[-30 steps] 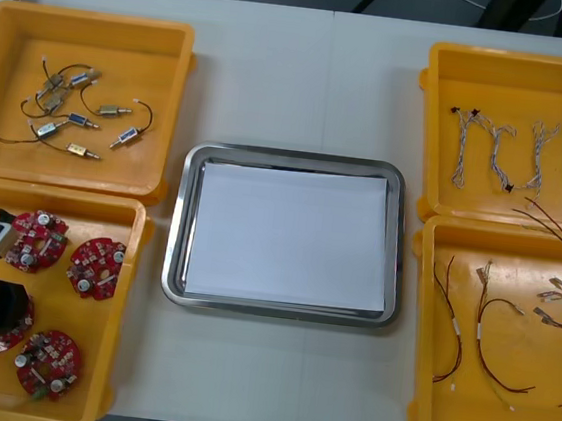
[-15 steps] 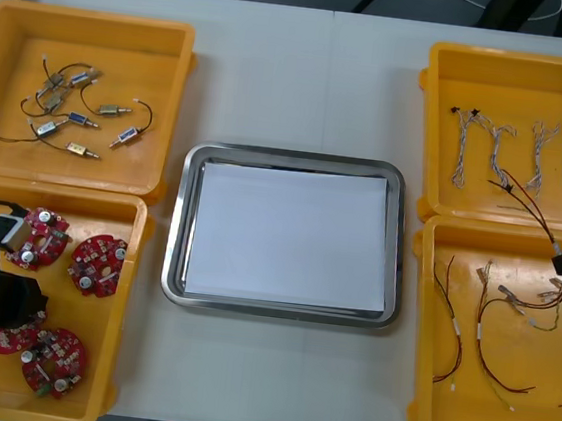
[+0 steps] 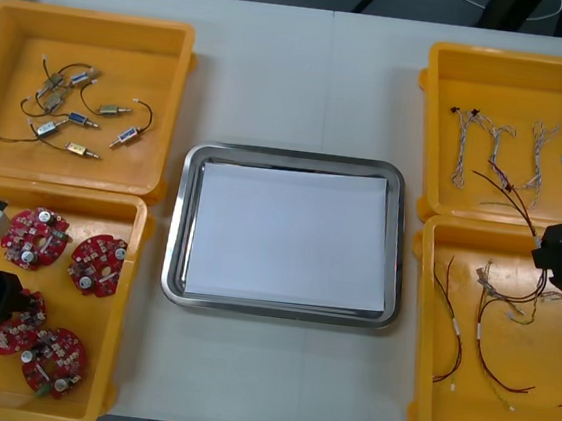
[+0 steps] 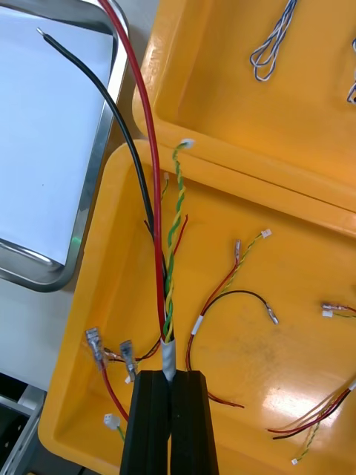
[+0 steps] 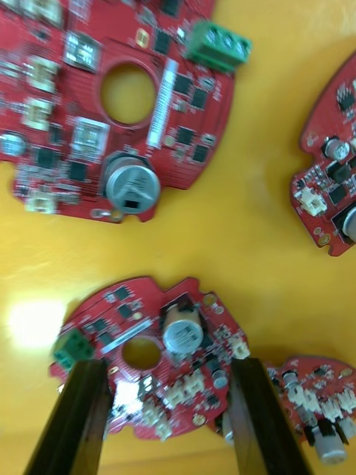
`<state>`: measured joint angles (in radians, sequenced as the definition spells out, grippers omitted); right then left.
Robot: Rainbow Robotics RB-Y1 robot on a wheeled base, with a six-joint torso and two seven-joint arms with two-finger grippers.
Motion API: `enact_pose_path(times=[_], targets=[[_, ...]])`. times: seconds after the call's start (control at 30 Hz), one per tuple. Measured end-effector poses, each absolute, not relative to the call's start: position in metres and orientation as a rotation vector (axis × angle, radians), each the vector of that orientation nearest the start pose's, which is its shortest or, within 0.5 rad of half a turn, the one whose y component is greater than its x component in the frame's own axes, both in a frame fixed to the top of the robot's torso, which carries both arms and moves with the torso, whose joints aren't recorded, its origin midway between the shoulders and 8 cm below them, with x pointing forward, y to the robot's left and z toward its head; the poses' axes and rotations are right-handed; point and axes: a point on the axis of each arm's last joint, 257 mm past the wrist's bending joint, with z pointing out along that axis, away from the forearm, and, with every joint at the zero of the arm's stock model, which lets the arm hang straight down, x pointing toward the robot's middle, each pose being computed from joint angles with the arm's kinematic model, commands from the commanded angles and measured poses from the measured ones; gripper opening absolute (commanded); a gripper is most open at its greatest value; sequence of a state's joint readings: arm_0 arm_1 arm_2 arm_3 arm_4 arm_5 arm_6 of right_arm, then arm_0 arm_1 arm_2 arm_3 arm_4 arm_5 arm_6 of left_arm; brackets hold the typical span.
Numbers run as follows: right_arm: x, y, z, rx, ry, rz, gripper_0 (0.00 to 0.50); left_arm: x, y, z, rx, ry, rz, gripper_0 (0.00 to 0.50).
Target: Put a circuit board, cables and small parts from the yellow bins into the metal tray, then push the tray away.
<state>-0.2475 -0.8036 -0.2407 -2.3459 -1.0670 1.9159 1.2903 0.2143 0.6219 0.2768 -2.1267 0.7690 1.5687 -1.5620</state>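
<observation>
Light table (image 3: 274, 89): right end effector (image 4: 170, 378) clamps cable bundle (image 4: 152, 185); left end effector (image 5: 167, 367) spread astride circuit board (image 5: 141, 326).

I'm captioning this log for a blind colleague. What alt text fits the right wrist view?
The right claw is shut on a bundle of red, black and twisted green-yellow cables, held over a rectangular yellow bin with more loose cables in it. A shiny metal tray, white inside, lies beside the bin.

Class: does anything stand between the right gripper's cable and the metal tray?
Only a bin wall does. The right gripper holds the cable above the near right bin; only its wall lies before the metal tray.
</observation>
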Motion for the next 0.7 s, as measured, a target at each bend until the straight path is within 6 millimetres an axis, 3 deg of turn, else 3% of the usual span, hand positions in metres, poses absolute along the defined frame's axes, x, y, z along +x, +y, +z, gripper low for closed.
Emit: enact_pose_path(times=[0.3, 0.47, 0.7], targets=[[0.367, -0.268, -0.128, -0.418, 2.587, 0.129, 0.000, 0.325, 0.396, -0.270, 0.031, 2.707, -0.046, 0.500], [0.369, -0.271, -0.127, -0.407, 2.583, 0.113, 0.000, 0.326, 0.398, -0.268, -0.018, 2.701, -0.053, 0.500], [0.371, -0.272, -0.131, -0.404, 2.587, 0.087, 0.000, 0.330, 0.408, -0.278, -0.455, 2.668, -0.153, 0.500]])
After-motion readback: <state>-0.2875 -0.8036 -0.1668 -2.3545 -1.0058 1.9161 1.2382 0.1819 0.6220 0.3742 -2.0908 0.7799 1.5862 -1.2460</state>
